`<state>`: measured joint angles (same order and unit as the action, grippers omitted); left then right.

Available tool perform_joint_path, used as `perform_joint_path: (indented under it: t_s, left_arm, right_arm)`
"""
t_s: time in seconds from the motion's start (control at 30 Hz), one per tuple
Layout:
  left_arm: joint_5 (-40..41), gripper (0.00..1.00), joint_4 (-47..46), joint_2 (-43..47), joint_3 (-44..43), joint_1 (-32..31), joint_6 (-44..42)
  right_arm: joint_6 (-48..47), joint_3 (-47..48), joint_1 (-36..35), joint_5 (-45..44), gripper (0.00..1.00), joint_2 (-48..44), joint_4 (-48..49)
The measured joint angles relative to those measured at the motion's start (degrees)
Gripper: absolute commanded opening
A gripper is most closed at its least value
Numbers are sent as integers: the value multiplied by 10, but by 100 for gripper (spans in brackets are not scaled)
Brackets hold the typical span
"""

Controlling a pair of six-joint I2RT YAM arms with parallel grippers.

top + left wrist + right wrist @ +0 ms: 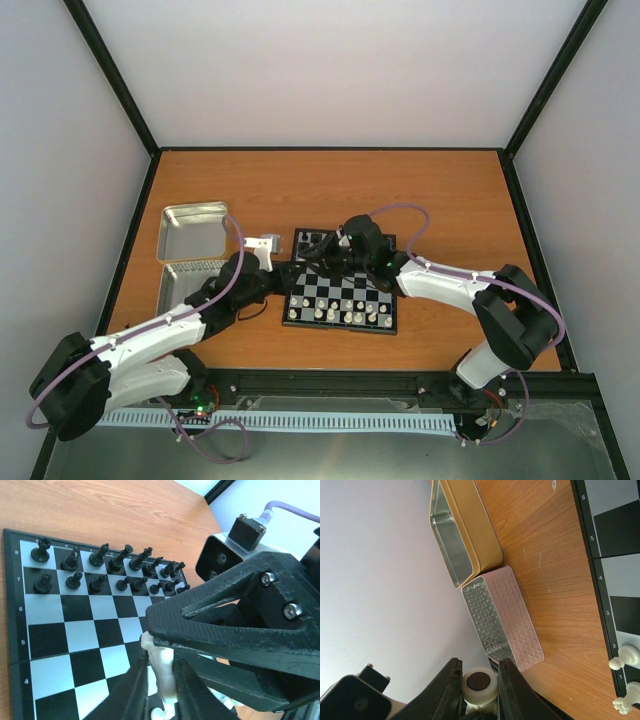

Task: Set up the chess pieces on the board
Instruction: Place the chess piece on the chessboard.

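The board lies mid-table, also in the left wrist view and the right wrist view. Black chess pieces stand in two rows at its far side. Cream-white pieces stand along its near side; two show in the right wrist view. My left gripper is shut on a cream-white piece over the board's left part. My right gripper is shut on a cream-white piece, its dark-felted base facing the camera. Both hold one piece.
A shiny metal tray and a patterned metal tray stand left of the board. The right gripper's body hangs just above the left gripper's fingers. Black frame posts and white walls bound the table.
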<state>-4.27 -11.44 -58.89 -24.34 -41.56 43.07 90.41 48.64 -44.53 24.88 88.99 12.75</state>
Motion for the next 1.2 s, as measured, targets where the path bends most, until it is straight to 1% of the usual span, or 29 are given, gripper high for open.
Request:
perform_joint_path:
  t_s: [0.1, 0.2, 0.3, 0.33, 0.37, 0.43, 0.5, 0.63, 0.77, 0.9, 1.03, 1.2]
  left_arm:
    - [1, 3, -5, -2, 0, 0, -3]
    - [4, 2, -5, -3, 0, 0, -6]
    - [6, 1, 3, -3, -3, 0, -11]
    - [9, 1, 13, -3, -7, 0, -14]
    - [10, 1, 30, -3, -15, 0, -17]
    - [10, 1, 64, -3, -33, 0, -27]
    - [5, 1, 108, -7, -59, 0, -39]
    - [-19, 1, 206, -19, -116, 0, -66]
    - [-54, 2, 319, -52, -167, -6, -84]
    - [-72, 2, 425, -94, -208, -42, -93]
    - [-87, 3, 496, -139, -247, -87, -100]
    - [-80, 4, 548, -193, -265, -99, -103]
  right_arm:
    - [4, -1, 0, 0, 19, 0, 4]
    - [5, -1, 1, 0, 22, 0, 5]
    - [2, -1, 1, -2, 38, 0, 1]
    - [-6, -1, 1, -5, 45, 0, -5]
    - [-15, 0, 1, -8, 49, 0, -13]
    - [-37, 4, 2, -22, 56, -3, -39]
    - [-66, 10, 5, -46, 59, -12, -74]
    - [-128, 14, 19, -110, 60, -57, -150]
    - [-176, 13, 41, -190, 60, -124, -220]
    - [-207, -2, 55, -263, 61, -188, -270]
    - [-225, -19, 64, -312, 61, -228, -304]
    - [-237, -35, 76, -336, 62, -245, -327]
